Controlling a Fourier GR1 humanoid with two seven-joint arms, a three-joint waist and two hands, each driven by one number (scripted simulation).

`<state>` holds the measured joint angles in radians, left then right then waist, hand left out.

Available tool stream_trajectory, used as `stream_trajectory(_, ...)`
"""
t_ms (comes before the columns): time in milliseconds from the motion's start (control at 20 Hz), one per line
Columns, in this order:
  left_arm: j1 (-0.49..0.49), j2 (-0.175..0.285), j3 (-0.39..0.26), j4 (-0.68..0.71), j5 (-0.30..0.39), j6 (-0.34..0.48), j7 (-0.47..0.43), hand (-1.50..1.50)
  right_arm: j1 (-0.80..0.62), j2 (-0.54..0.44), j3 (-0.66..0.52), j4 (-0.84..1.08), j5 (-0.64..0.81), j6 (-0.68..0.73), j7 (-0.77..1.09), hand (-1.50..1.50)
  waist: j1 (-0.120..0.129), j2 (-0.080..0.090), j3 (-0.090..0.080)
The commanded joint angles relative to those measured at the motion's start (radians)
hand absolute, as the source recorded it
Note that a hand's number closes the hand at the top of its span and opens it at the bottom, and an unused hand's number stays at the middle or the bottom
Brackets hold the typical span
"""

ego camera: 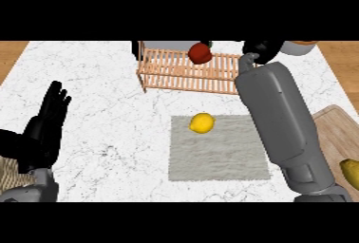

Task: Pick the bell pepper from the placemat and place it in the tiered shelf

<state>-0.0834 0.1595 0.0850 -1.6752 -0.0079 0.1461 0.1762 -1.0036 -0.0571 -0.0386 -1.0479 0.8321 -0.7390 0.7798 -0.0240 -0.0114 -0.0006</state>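
Observation:
The red bell pepper sits on the wooden tiered shelf at the back of the counter, near the shelf's upper slats. My right hand is at the far edge of the view, to the right of the pepper and apart from it; the view's top cuts it off. Its grey forearm stretches up across the right side of the placemat. My left hand rests open at the left edge, fingers up, holding nothing.
A yellow lemon lies on the grey placemat near its top edge. A wooden cutting board with a yellow fruit is at the right. A white container stands at the back right.

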Motion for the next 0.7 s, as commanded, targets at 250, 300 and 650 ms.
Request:
stream_trajectory(250,0.022,0.028,0.035,-0.047,0.023,-0.013,0.04,0.0,0.364,-0.101,0.007,-0.578,0.004,0.199,0.2,-1.5,-0.02,-0.005,0.001)
stream_trajectory(300,0.019,0.017,0.026,-0.038,0.009,-0.001,0.038,0.0,0.401,-0.101,0.012,-0.65,0.009,0.231,0.24,-1.5,-0.023,-0.006,0.001)
stream_trajectory(650,0.023,0.001,0.016,-0.02,0.006,-0.016,-0.008,0.0,0.65,-0.231,-0.059,-1.048,-0.165,0.404,0.245,-1.5,0.005,0.006,0.0)
